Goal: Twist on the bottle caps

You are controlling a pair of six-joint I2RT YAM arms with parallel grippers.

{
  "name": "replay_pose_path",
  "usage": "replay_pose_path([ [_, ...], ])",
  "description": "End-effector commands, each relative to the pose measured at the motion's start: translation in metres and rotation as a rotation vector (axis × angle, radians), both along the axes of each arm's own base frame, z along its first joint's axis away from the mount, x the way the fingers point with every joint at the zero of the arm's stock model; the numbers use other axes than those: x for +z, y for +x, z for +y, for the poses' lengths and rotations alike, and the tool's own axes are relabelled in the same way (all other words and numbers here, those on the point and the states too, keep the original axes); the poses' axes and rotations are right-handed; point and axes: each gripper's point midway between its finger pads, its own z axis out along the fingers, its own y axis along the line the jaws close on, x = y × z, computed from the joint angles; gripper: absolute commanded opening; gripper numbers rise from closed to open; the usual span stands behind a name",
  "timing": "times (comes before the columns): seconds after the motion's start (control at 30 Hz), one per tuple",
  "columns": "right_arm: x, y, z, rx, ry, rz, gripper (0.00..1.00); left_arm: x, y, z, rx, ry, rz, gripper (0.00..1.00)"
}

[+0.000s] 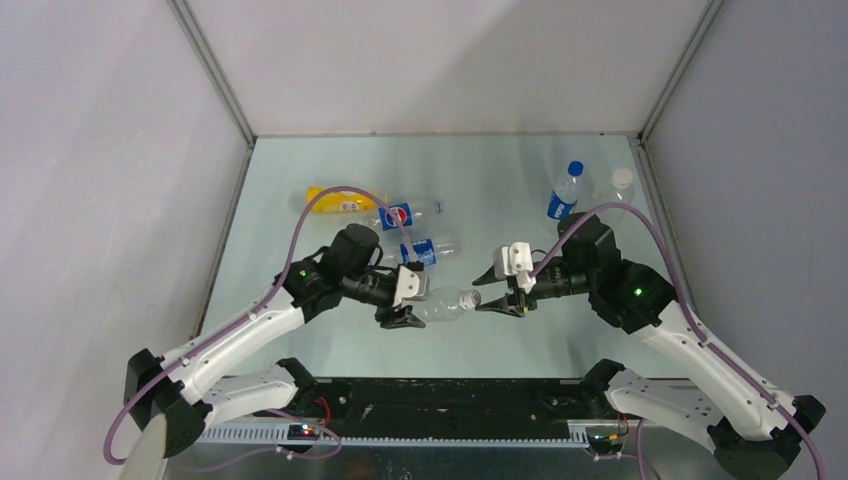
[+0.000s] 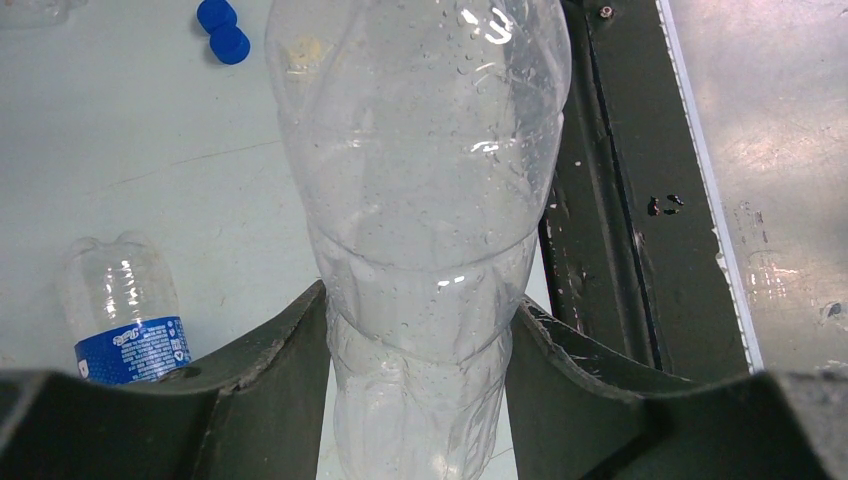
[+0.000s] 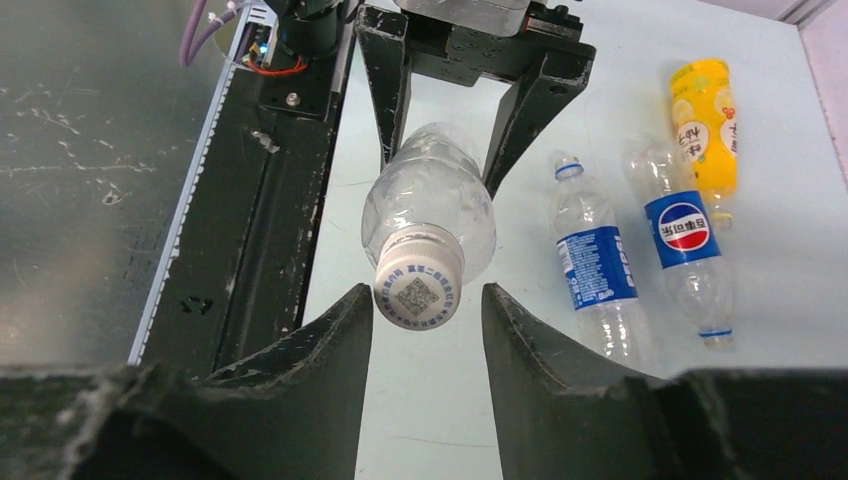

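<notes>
Grip on the left side first: the left gripper [image 1: 413, 303] is clamped across the body of the clear bottle [image 1: 445, 303], holding it level above the table [image 1: 480, 170], neck aimed right toward the other arm; its fingers [image 2: 270, 370] press both flanks, so that hold looks firm. Beyond it, far left, three more lie flat: the yellow bottle [image 1: 335, 200], the Pepsi-labelled bottle [image 1: 405, 215] and, nearer, the blue-labelled bottle [image 1: 432, 250]; two loose blue caps [image 2: 222, 30] sit touching each other on the table.

Mid-scene, a white cap [image 3: 418, 292] sits on the clear bottle's mouth; threaded down or just perched, can't tell. Then the right gripper [image 3: 428, 300], jaws narrow, one each side of that cap; near-touching on one side, a sliver of gap on the other, so can't tell if it bites yet.

Step in hand, I'd say: seizing the cap for the twist. Next move prob. needs the jaws to pinch squarely on the rim, then the wrist to roll about the bottle's axis while the left arm holds steady; off-axis, it may cross-thread or pop off.

Looks: clear bottle is unlabelled, ribbed, droplets inside, thin-walled, likely to dent if squeezed hard; cap has ridged sides and a printed code on top.

Far right, the blue-capped bottle [image 1: 565, 192] and white-capped bottle [image 1: 617, 186] stand upright.
</notes>
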Motion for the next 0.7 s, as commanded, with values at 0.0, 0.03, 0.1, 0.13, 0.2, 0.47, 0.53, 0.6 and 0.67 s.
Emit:
replay_pose_path([
  [0.0, 0.023, -0.002, 0.008, 0.017, 0.058, 0.000, 0.42, 0.026, 0.004, -0.008, -0.023, -0.062, -0.040, 0.00],
  [0.03, 0.022, -0.002, 0.009, 0.018, 0.059, 0.009, 0.40, 0.026, 0.005, -0.008, -0.021, -0.064, -0.043, 0.00],
  [0.1, 0.023, -0.003, 0.011, 0.020, 0.062, 0.034, 0.36, 0.027, 0.007, -0.008, -0.014, -0.062, -0.050, 0.00],
  [0.13, 0.022, -0.004, 0.012, 0.019, 0.060, 0.053, 0.34, 0.029, 0.008, -0.009, -0.011, -0.062, -0.054, 0.00],
  [0.2, 0.023, -0.004, 0.014, 0.016, 0.067, 0.077, 0.30, 0.030, 0.010, -0.009, -0.006, -0.064, -0.061, 0.00],
  [0.47, 0.015, 0.021, 0.021, -0.253, 0.055, 0.358, 0.00, 0.050, 0.037, -0.010, 0.151, -0.109, -0.220, 0.00],
  [0.53, 0.013, 0.032, 0.021, -0.407, 0.083, 0.519, 0.00, 0.058, 0.048, -0.007, 0.230, -0.126, -0.310, 0.00],
  [0.6, 0.009, 0.044, 0.019, -0.561, 0.115, 0.651, 0.00, 0.066, 0.059, -0.001, 0.331, -0.137, -0.417, 0.00],
  [0.67, 0.003, 0.052, 0.018, -0.680, 0.157, 0.785, 0.00, 0.072, 0.066, 0.005, 0.407, -0.134, -0.536, 0.00],
])
